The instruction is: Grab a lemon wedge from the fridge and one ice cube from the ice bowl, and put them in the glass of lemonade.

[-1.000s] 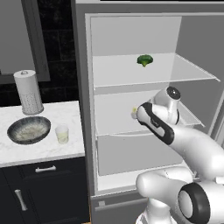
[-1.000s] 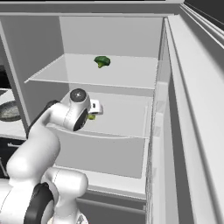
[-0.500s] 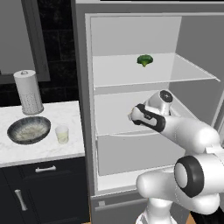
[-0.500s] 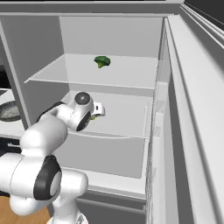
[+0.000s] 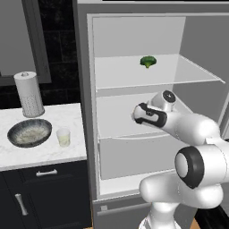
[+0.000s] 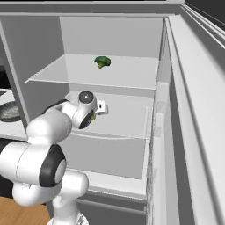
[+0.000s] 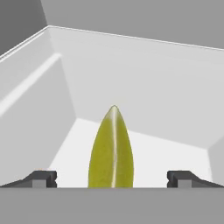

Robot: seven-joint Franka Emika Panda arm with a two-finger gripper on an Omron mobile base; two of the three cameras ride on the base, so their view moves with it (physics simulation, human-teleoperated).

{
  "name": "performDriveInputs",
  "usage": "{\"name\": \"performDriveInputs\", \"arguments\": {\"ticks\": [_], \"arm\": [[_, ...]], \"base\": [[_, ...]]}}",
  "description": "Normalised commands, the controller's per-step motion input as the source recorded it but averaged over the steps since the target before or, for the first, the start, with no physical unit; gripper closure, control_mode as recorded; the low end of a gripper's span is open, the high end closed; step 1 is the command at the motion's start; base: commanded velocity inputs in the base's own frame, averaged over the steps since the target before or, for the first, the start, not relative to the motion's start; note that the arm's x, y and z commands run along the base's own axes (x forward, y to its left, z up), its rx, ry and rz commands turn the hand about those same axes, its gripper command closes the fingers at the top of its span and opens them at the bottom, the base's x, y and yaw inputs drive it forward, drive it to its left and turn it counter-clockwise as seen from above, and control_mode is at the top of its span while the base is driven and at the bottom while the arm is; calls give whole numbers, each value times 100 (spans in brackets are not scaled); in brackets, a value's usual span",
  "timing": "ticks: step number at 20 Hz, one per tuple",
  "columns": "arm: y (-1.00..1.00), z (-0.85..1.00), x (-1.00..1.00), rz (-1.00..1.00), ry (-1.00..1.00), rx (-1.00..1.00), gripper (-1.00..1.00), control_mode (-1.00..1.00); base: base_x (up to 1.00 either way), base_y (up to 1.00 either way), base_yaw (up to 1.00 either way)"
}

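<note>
On the worktop [image 5: 49, 150] at the left stand the white dotted cylinder [image 5: 29, 94], the ice bowl [image 5: 29, 133] and, just beside it, the glass of lemonade [image 5: 63, 137]. To their right the fridge [image 5: 85, 112] is open, broccoli [image 5: 147, 61] on its upper shelf. On the middle shelf, the hand view shows the lemon wedge [image 7: 111, 151] between the fingers [image 7: 112, 178], spread wide on either side and apart from it.

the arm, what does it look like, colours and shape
The arm is glossy white, built of rounded, bulbous segments with dark grey to black bands and round caps at the joints. A dark collar sits before the hand, near the gripper. In the hand view its fingertips are small, dark and blocky. No cables can be seen.
</note>
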Motion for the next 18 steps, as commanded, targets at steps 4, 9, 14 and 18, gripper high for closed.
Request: {"name": "performDriveInputs", "arguments": {"ticks": [4, 9, 14, 18], "arm": [[-16, -1, 49, 0, 2, 0, -100, -100], [10, -3, 6, 0, 1, 0, -100, -100], [23, -9, -7, 0, 0, 0, -100, -100], [2, -5, -4, 0, 0, 0, -100, -100]], "base": [[0, 0, 0], [0, 0, 0], [0, 0, 0], [0, 0, 0]]}}
